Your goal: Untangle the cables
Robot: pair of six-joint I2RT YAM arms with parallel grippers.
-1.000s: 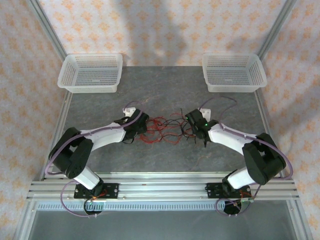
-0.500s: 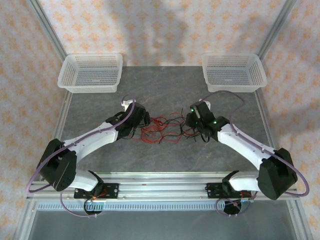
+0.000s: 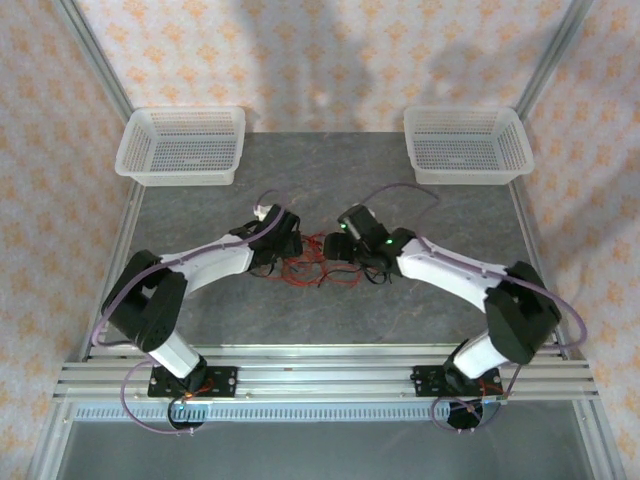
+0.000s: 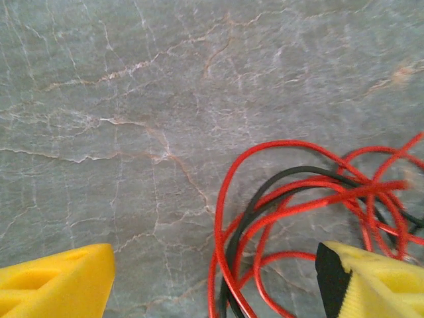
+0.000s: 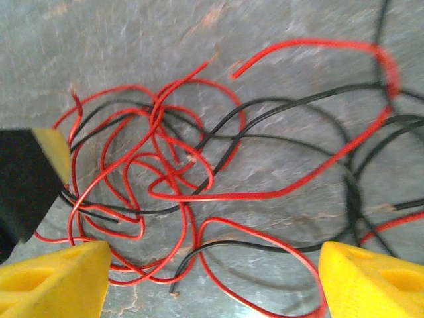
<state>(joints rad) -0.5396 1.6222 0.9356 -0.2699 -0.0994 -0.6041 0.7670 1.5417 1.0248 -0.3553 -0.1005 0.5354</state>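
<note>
1. The cables, thin red and black wires, lie in one loose heap at the middle of the surface, between the two hands.
2. From the right wrist view we see red loops crossing black ones many times, with a few loose ends poking out of the heap.
3. We judge the task far from done. No wire lies apart from the rest, so all the separating is left.
4. The left hand is spread wide and holds nothing. Its yellow fingers stand on either side of red and black loops at the heap's left edge.
5. The right hand is also spread wide and grips nothing. It hangs just above the thickest part of the tangle.
6. The surface is grey and stone-patterned, with pale veins.
7. A white mesh left basket and a matching right basket sit at the far corners. Both are well apart from the cables, and we see no wire in either.
8. Slanting metal posts frame the space, and a metal rail runs along the near edge.
9. The walls behind carry pale paper with an orange floral print.
</note>
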